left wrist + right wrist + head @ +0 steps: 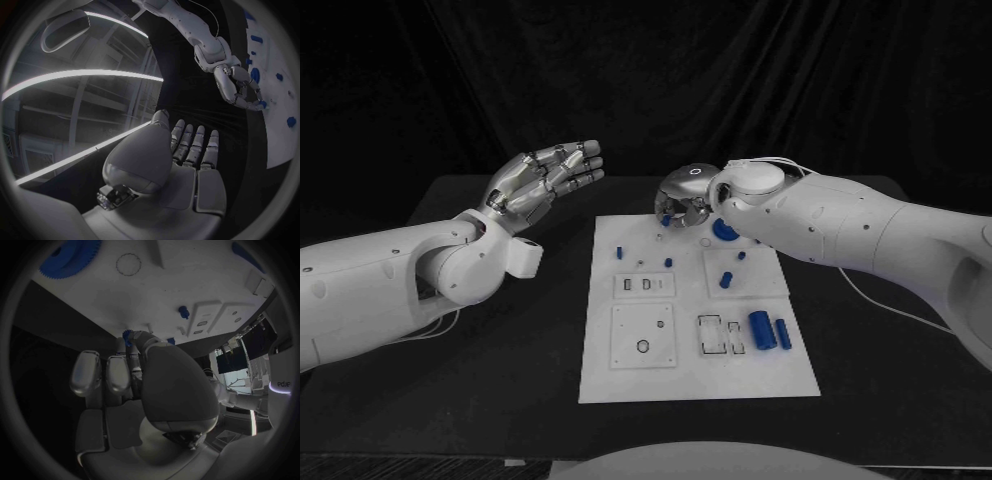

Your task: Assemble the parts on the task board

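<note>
The white task board (689,380) lies in the middle of the black table. My right hand (682,195) hangs over its far edge, fingers curled down, pinching a small blue gear (128,335) at the fingertips (257,102). A large blue gear (724,229) lies just to the right of that hand, also seen as the large blue gear (69,257). Two blue cylinders (762,330) lie side by side at the board's right. Small blue pegs (668,262) stand on its far half. My left hand (553,175) is raised left of the board, fingers straight and holding nothing.
The board carries a small plate with slots (646,285) and a plate with a ring hole (643,335). A thin cable (906,315) trails from my right arm over the table (488,380) at the right.
</note>
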Controlling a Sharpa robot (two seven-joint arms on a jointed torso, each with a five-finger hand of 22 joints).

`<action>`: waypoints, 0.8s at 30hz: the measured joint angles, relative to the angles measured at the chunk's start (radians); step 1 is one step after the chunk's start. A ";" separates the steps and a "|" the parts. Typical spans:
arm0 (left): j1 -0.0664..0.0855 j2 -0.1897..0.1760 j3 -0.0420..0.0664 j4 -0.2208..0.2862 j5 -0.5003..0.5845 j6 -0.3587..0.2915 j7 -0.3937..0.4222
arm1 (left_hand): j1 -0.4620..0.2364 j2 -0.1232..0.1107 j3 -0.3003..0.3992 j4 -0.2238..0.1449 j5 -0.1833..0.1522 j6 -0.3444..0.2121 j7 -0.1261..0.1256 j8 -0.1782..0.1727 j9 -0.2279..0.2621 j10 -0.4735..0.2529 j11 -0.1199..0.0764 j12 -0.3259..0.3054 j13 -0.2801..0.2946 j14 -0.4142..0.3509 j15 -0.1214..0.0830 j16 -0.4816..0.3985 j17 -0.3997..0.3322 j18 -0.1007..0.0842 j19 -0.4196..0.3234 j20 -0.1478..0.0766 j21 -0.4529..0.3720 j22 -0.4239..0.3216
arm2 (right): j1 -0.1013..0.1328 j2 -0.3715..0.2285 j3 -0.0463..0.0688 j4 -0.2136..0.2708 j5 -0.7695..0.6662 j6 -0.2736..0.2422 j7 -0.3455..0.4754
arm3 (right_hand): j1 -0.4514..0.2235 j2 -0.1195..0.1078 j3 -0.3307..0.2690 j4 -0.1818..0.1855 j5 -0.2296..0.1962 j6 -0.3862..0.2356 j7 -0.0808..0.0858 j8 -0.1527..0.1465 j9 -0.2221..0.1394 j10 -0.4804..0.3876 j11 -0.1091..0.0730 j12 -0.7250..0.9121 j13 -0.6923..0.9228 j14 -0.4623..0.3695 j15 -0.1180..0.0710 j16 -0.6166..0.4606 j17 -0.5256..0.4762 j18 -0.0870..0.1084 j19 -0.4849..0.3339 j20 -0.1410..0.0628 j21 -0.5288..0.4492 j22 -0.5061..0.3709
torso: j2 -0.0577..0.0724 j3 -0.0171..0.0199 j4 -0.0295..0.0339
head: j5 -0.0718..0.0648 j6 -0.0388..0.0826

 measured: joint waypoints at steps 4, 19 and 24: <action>0.000 -0.003 0.000 0.001 0.000 -0.003 0.000 | 0.004 -0.004 0.000 0.000 0.000 0.000 0.000 0.000 0.000 0.004 -0.004 0.000 0.000 0.000 0.000 0.000 0.000 0.000 0.004 0.004 0.000 0.000 | -0.002 0.004 0.000 -0.002 0.000 0.002 0.000 | 0.000 0.000 0.000 0.000 0.000 0.000 0.000 0.000 0.000 0.000 0.000 -0.004 0.000 -0.006 0.001 0.000 -0.005 0.000 0.000 0.000 0.000 0.000 | 0.000 -0.0001 0.0010 | 0.001 -0.003; 0.000 -0.006 0.000 0.002 0.000 -0.008 0.000 | 0.004 -0.004 0.000 0.000 0.000 0.002 0.002 0.004 0.000 0.004 -0.004 0.000 0.000 0.000 0.000 0.000 0.000 0.000 0.004 0.004 0.000 0.000 | -0.005 0.011 0.000 -0.006 0.001 0.005 -0.003 | 0.003 0.003 0.010 -0.010 -0.012 -0.011 -0.003 -0.008 0.003 0.002 0.006 -0.020 0.000 -0.030 0.007 -0.020 -0.038 0.000 -0.018 0.011 -0.013 -0.016 | 0.002 -0.0009 0.0000 | 0.007 -0.007; 0.000 -0.008 0.000 0.002 0.000 -0.009 0.000 | 0.004 -0.004 0.000 0.000 0.000 0.004 0.004 0.004 0.000 0.004 -0.004 0.000 0.000 0.000 0.000 0.000 0.000 0.000 0.004 0.004 0.000 0.000 | -0.006 0.012 0.000 -0.006 0.001 0.015 -0.009 | -0.002 0.007 0.024 -0.023 -0.016 -0.055 -0.011 -0.047 -0.005 -0.048 0.025 -0.065 -0.013 -0.048 0.023 -0.034 -0.055 0.000 -0.041 0.026 -0.030 -0.022 | 0.000 -0.0025 -0.0008 | 0.010 -0.007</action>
